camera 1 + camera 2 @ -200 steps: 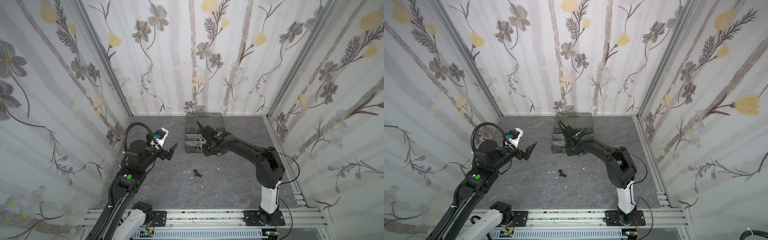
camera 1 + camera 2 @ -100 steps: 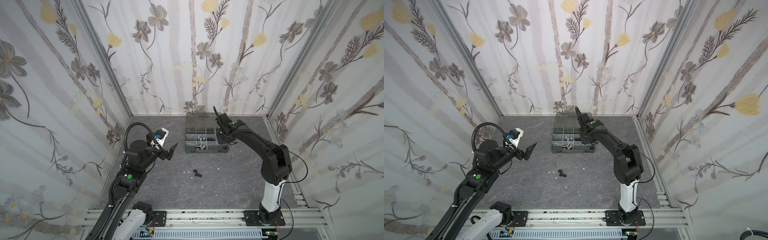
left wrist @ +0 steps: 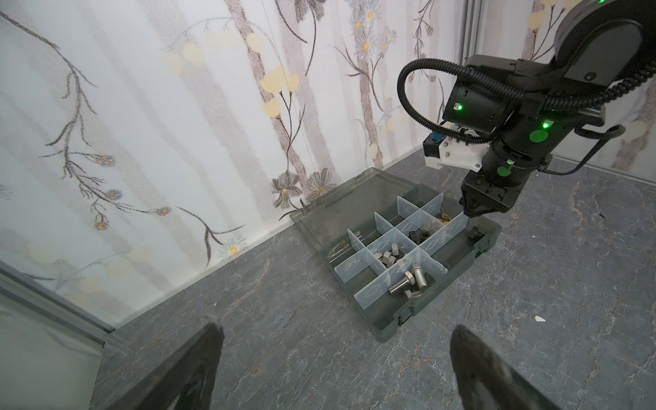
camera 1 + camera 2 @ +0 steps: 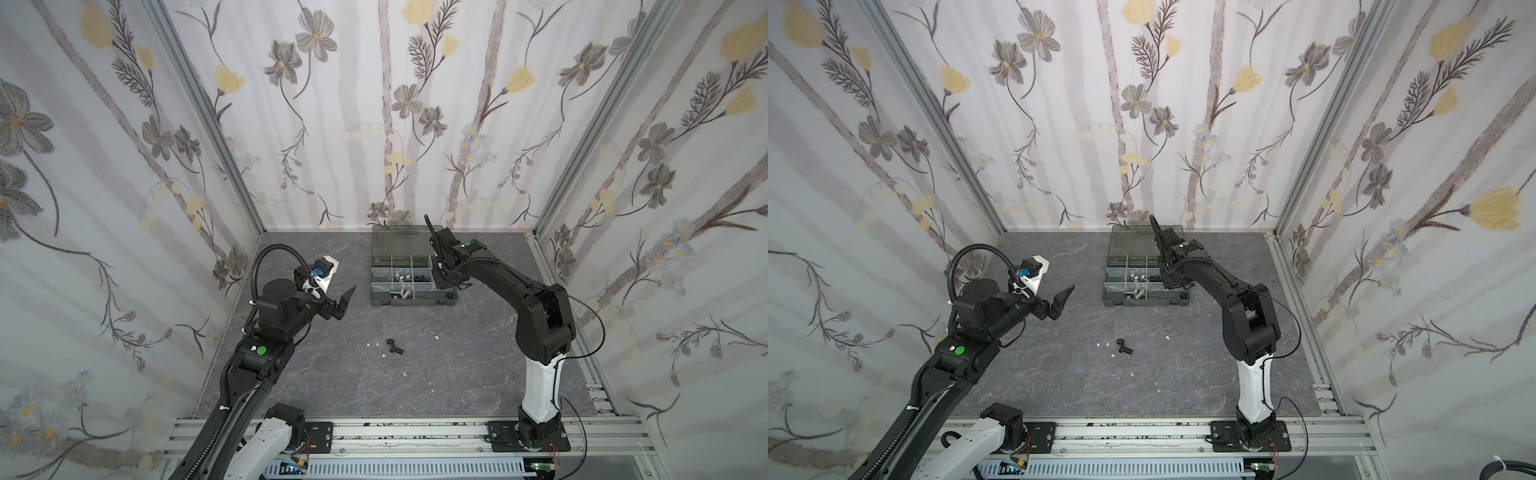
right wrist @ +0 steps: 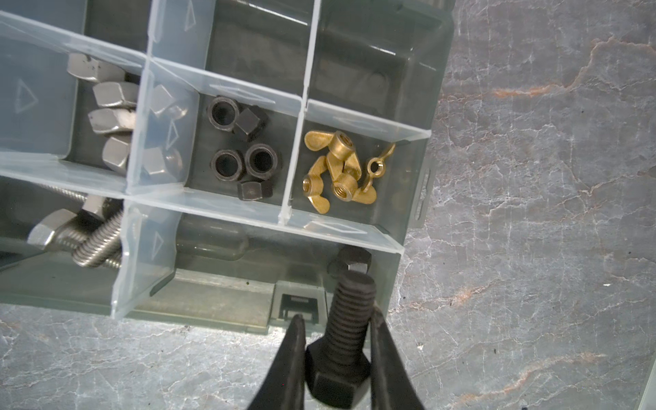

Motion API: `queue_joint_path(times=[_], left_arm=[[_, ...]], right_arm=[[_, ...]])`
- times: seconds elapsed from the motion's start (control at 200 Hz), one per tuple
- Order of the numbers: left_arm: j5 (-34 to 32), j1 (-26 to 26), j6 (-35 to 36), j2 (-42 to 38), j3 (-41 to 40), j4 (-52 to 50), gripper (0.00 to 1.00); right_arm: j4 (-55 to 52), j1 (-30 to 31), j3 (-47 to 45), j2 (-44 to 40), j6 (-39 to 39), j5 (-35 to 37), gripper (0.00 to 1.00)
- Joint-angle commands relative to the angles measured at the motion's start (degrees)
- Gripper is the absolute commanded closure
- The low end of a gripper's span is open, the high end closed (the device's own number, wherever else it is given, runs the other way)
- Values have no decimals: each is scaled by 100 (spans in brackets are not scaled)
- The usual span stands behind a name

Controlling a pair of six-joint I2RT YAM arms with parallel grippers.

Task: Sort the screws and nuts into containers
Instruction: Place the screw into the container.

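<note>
Jaws of the right gripper (image 5: 337, 316) clamp a black screw (image 5: 349, 319) by its head. Just ahead, another black screw (image 5: 349, 261) lies in a corner compartment of the organizer case (image 5: 213, 298). The left gripper (image 3: 335, 328) has its jaws wide apart, the case well ahead of them.

- In the right wrist view, the black bolt (image 5: 349, 319) hides most of a dark hex piece (image 5: 351, 261) in a corner compartment of the organizer (image 5: 213, 298).
- The silver nuts (image 5: 158, 161) are blurred behind a translucent divider (image 5: 167, 135).
- The black pieces (image 4: 394, 347) (image 4: 1124, 347) in the middle of the tabletop (image 4: 457, 374) are too small to tell if they are screws or nuts.
- The fingers (image 3: 479, 369) of the left gripper (image 3: 335, 326) are blurred and cut off by the picture's edge.
</note>
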Motion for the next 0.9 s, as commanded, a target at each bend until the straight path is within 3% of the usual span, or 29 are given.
queue_joint_path(times=[0.0, 0.395, 0.899], left_arm=[[-4, 1, 43, 5, -11, 190, 0], [44, 8, 33, -17, -25, 207, 0], [59, 18, 30, -21, -16, 194, 0]], right_arm=[[121, -1, -119, 2, -52, 80, 96], [468, -30, -381, 144, -17, -57, 95], [542, -33, -381, 220, -131, -125, 69]])
